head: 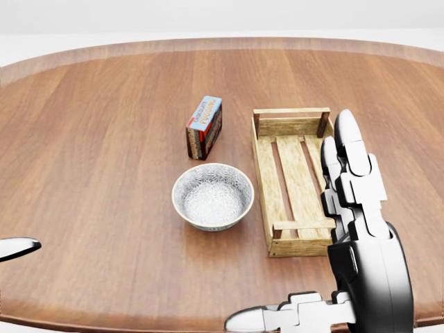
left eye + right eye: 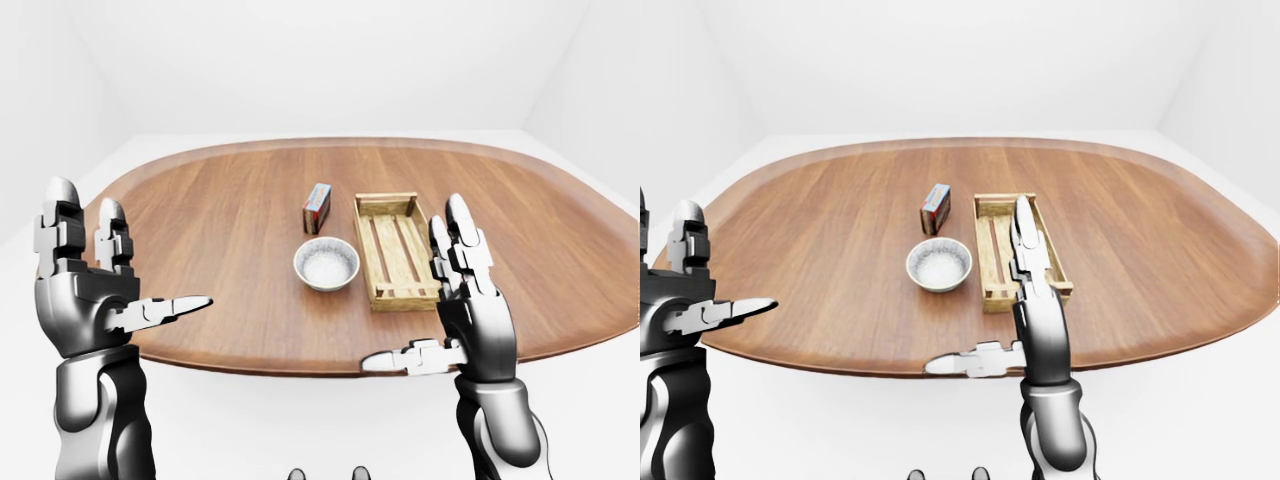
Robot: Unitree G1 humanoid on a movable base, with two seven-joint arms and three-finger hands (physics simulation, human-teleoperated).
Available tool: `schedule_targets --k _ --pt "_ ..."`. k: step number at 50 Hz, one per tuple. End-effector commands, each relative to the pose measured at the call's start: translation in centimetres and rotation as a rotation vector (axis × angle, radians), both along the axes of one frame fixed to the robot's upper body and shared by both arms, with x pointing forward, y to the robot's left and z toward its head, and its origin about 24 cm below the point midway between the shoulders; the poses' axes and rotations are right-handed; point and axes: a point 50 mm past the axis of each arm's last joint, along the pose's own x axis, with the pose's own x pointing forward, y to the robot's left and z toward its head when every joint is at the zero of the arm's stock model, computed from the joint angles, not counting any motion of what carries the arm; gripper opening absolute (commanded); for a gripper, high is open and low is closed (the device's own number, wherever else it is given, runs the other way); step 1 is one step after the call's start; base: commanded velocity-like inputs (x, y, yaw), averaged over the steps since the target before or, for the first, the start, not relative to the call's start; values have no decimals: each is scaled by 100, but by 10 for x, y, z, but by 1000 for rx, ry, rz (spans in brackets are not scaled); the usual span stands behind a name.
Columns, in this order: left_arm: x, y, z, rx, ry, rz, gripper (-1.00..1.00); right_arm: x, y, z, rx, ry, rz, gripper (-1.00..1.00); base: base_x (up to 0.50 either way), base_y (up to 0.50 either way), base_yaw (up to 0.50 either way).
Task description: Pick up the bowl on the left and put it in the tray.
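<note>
Bowl (image 1: pixel 212 196): round, shallow, grey-white w/ fine speckled pattern inside & out, thin tan rim. Upright, empty, resting on brown wooden surface (image 1: pixel 97 139), approx. mid head view. Tray (image 1: pixel 263 182): small rect. crate, pale wood, low walls, slatted floor w/ dark gaps btwn boards, short corner posts. Empty, flat on surface, long side running top-to-bottom in head view, slightly skewed. Sits just right of bowl; bowl rim right beside tray's left wall, can't tell if touching. Tray's lower-right corner hidden in head view.
</note>
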Motion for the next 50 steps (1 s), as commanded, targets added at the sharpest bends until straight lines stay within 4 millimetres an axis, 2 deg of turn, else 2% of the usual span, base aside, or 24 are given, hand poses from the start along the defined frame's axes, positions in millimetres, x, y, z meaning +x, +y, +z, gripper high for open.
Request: schedule_targets --k 1,28,37,41,45,50 --pt "0 1 1 0 -3 2 100 -1 1 0 1 -2 6 100 50 19 0" --pt "-1 0 1 2 -5 1 100 -2 -4 -1 21 12 -7 100 50 9 0" --pt "-1 -1 -2 4 11 -2 100 -8 1 0 9 7 8 100 0 0 0" --pt "0 -2 -4 7 17 -4 100 -13 4 8 -42 -33 24 100 0 0 0" --pt "-1 -2 -2 8 10 -4 100 -22 5 29 -117 -149 30 100 0 0 0" --pt "0 -2 -2 9 12 -4 100 -29 14 44 -238 -251 67 100 0 0 0"
